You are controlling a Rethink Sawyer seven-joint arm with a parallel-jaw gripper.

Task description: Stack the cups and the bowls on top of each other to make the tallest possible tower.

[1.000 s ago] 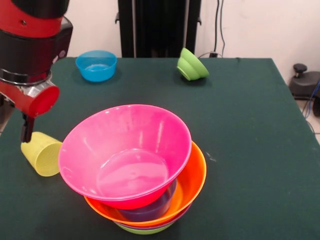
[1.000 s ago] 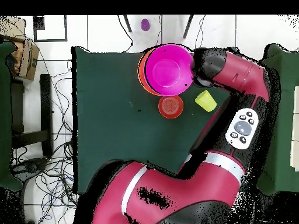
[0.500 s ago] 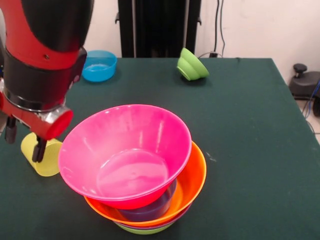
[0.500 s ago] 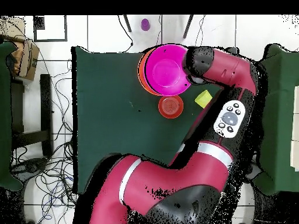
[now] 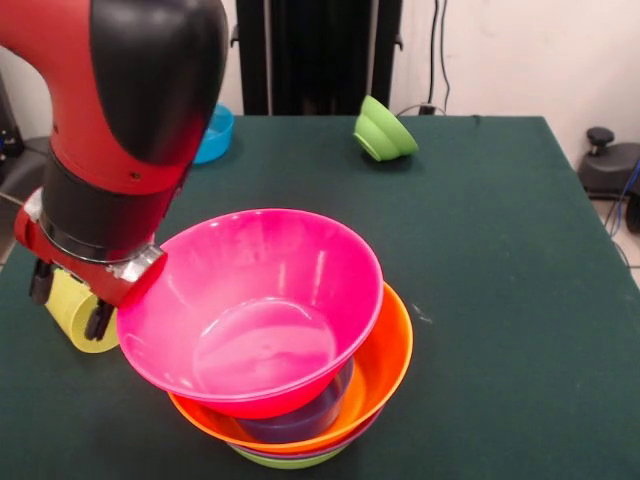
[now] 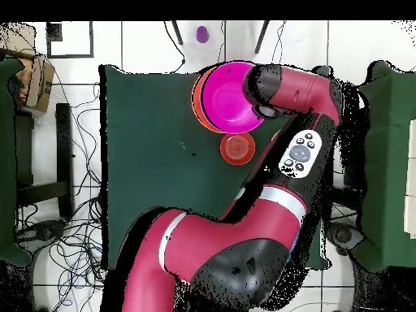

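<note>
The yellow ribbed cup (image 5: 72, 318) lies on its side at the table's left, beside the tower. My gripper (image 5: 69, 302) is open, with its fingers still above the cup. The tower is a big pink bowl (image 5: 250, 300) tilted in the orange bowl (image 5: 388, 352), with a purple bowl (image 5: 300, 418) and a lime green bowl (image 5: 290, 461) below. In the overhead view the pink bowl (image 6: 227, 97) and the orange rim (image 6: 196, 101) show. My arm hides the cup and the gripper there.
A small blue bowl (image 5: 216, 135) stands at the back left, half hidden by my arm. A lime green bowl (image 5: 385, 130) lies tilted at the back. A red-orange bowl (image 6: 237, 148) stands near the tower in the overhead view. The green table (image 5: 500, 250) stretches to the right.
My arm has swung over and down to the cup, and the fingers are now above it. The arm now hides most of the blue bowl, and the cup in the overhead view.
</note>
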